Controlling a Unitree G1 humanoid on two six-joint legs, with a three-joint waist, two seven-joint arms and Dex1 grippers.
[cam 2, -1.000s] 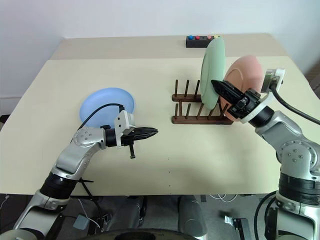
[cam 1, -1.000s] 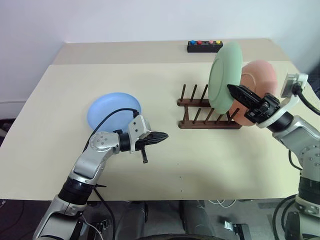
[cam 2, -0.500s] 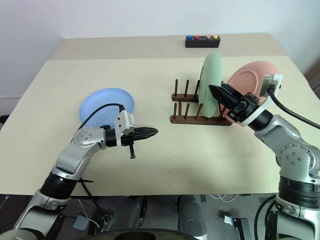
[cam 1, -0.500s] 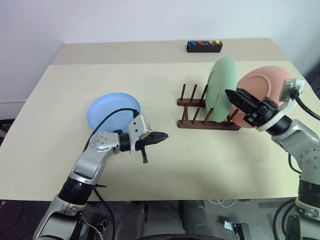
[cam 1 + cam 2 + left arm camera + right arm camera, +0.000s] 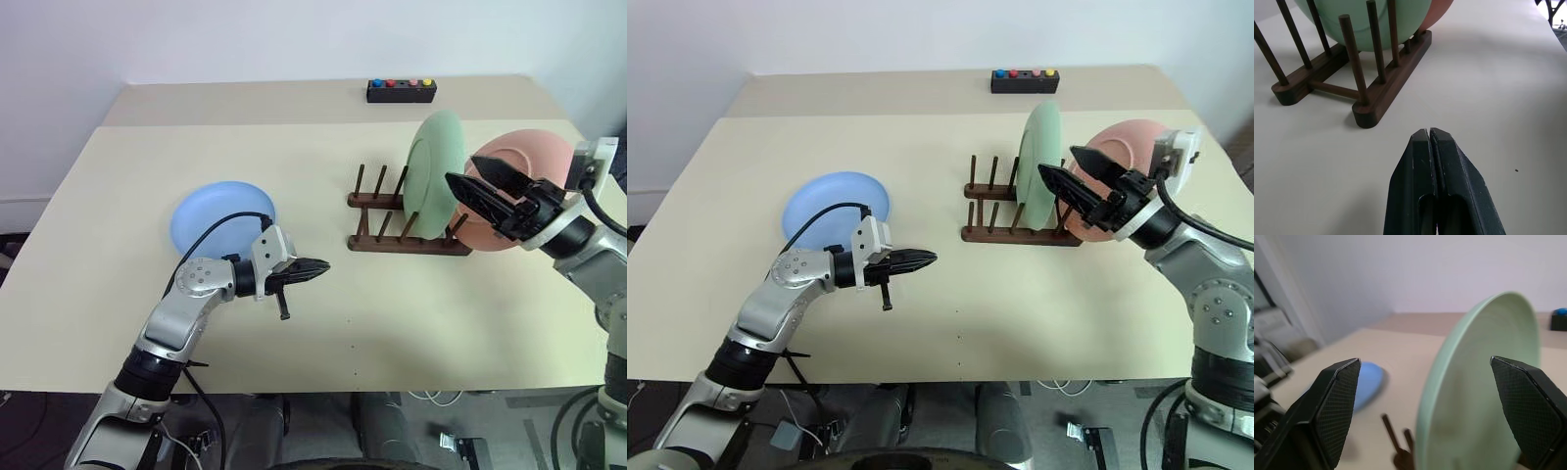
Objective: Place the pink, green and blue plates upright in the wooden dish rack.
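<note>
Round matte green plate (image 5: 435, 174) upright between dark wooden rack (image 5: 392, 227) pegs

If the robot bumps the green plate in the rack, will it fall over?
Probably not easily: the green plate stands between the rack's pegs, which should catch it. It looks stiff and smooth, so a hard knock might rock or slide it against the pink plate beside it.

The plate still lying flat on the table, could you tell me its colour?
Light blue plate; clearest in the left eye view.

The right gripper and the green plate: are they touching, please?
Apart. The right wrist view shows the right gripper open, both fingers clear of the green plate.
</note>
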